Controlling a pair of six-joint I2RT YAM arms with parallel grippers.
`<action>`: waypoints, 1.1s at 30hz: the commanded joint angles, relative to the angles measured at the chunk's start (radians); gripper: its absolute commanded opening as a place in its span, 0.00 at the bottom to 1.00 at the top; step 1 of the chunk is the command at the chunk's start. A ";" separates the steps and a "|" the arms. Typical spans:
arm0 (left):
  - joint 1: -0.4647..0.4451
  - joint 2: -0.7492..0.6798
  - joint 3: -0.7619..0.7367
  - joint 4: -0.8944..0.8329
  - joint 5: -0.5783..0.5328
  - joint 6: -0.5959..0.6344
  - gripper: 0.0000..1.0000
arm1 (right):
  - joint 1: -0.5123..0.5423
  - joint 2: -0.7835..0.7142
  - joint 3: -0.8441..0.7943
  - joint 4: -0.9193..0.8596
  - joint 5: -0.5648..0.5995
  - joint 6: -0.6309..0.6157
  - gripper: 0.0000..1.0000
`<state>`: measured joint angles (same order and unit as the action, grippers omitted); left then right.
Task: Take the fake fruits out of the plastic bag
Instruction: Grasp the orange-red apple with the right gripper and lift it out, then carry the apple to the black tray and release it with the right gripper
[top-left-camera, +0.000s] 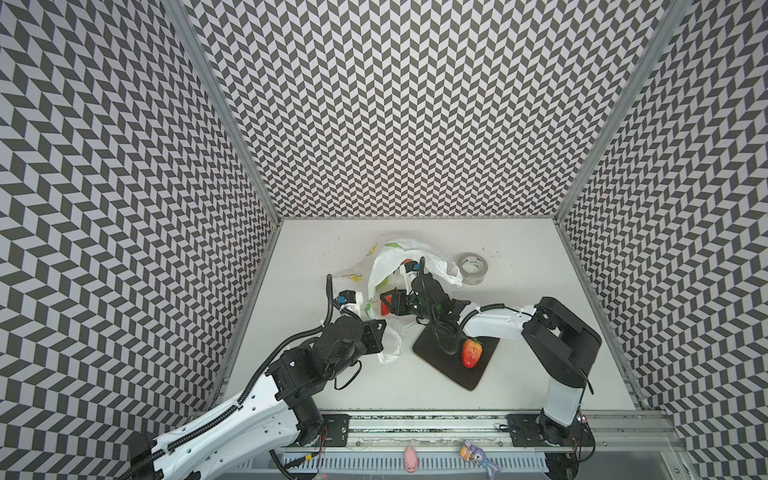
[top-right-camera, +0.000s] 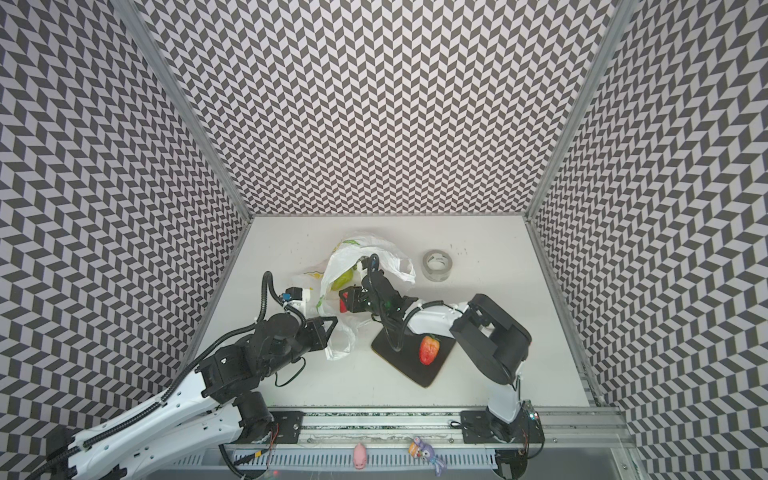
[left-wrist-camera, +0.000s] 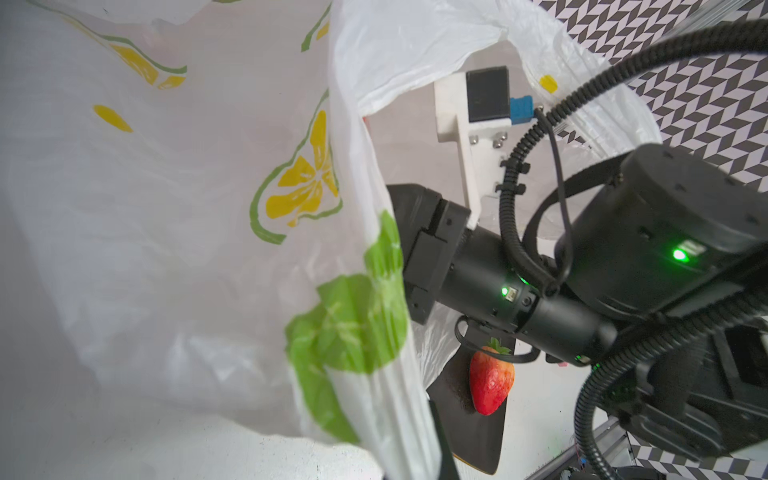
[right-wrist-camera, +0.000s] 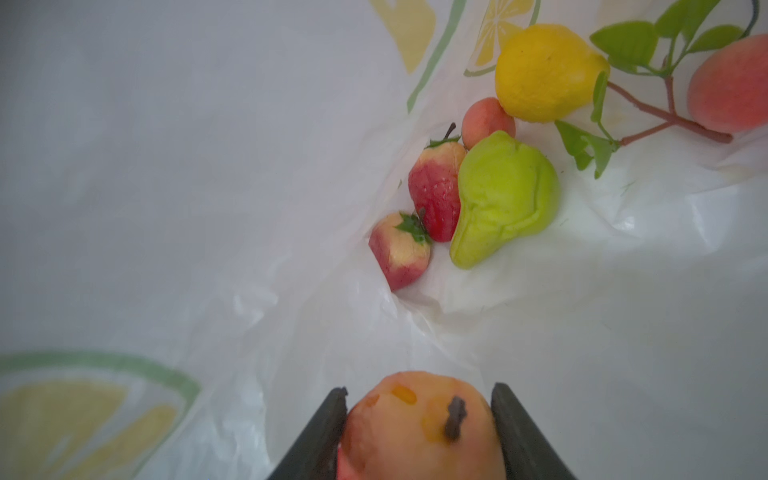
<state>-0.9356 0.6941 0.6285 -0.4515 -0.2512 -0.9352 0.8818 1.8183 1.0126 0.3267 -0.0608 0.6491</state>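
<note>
Step in hand: a fruit was being taken out; the right arm reached well inside the mouth of the plastic bag (top-left-camera: 388, 264).
Right jaws: partly open and closed on a round peach-coloured fruit (right-wrist-camera: 419, 432) with a dark stem, one jaw pressing each side.
Left jaws: shut tight, apparently pinching the bag's near edge, where the film gathered in the left wrist view; this held the mouth up and open.
Left in the bag: a green pear (right-wrist-camera: 503, 199), a yellow pear (right-wrist-camera: 544, 70), two strawberries (right-wrist-camera: 436, 191), a small pink round fruit (right-wrist-camera: 486, 120) and a peach on a leafy sprig (right-wrist-camera: 731, 83), clustered in a fold beyond the held fruit.
Already out: a lone strawberry (top-left-camera: 471, 352) lay on the black mat (top-left-camera: 453, 370) on the worktop (top-left-camera: 395, 395), near the bag.
Bystander: a tape roll (top-left-camera: 471, 266) sat just beside the bag.
Progress: early, by my reckoning; one out, one gripped, six inside.
Next move: it called for drawing the right arm back through the mouth, carrying the fruit to the mat and opening the jaws there, with the left pinch kept.
Risk: the thin film could catch on the jaws and drag.
</note>
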 joint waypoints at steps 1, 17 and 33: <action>-0.003 0.005 0.000 0.036 -0.028 0.012 0.00 | 0.015 -0.095 -0.055 0.006 -0.005 -0.070 0.40; -0.003 0.035 0.009 0.051 -0.033 0.024 0.00 | 0.039 -0.580 -0.274 -0.185 -0.017 -0.138 0.41; -0.003 0.030 0.029 0.045 -0.044 0.039 0.00 | 0.036 -1.219 -0.458 -0.674 0.162 0.047 0.41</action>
<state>-0.9356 0.7311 0.6380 -0.4194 -0.2684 -0.9062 0.9161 0.6922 0.5766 -0.2546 0.0139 0.6163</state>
